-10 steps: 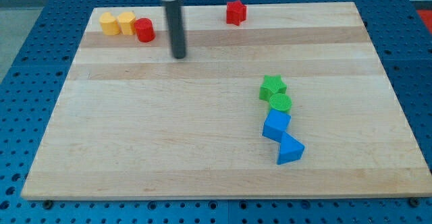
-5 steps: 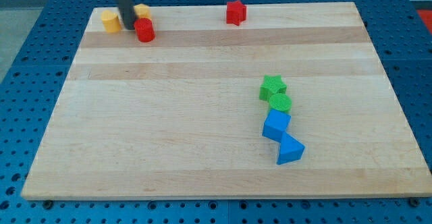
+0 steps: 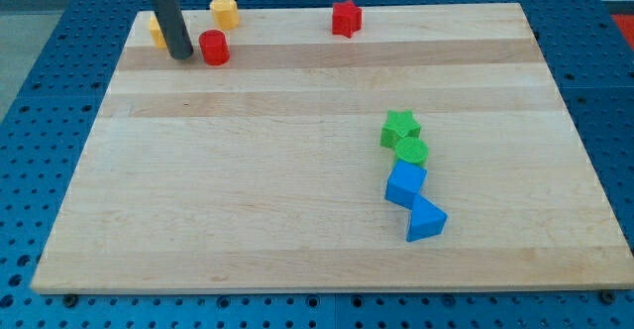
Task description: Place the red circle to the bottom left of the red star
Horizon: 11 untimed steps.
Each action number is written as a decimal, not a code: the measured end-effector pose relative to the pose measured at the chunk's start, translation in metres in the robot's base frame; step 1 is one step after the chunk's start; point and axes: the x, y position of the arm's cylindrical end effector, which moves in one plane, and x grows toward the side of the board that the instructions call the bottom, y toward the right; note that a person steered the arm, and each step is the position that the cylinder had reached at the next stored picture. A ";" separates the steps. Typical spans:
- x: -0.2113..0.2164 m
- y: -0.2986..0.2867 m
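My tip (image 3: 181, 55), a bare rod with no jaws, sits just left of the red circle (image 3: 213, 47); the red star (image 3: 345, 18) lies far to the view's right.

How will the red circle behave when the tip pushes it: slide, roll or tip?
The red circle stands on its flat end, low and wide, so it likely slides, not tips. Its round side may slip off my tip, close on its left. The wooden board looks smooth, so little drag.

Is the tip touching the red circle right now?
Cannot tell. In the camera view my tip sits just to the view's left of the red circle, with at most a sliver of board between them, too thin to call.
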 end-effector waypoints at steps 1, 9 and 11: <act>-0.003 0.072; -0.053 0.151; 0.027 0.176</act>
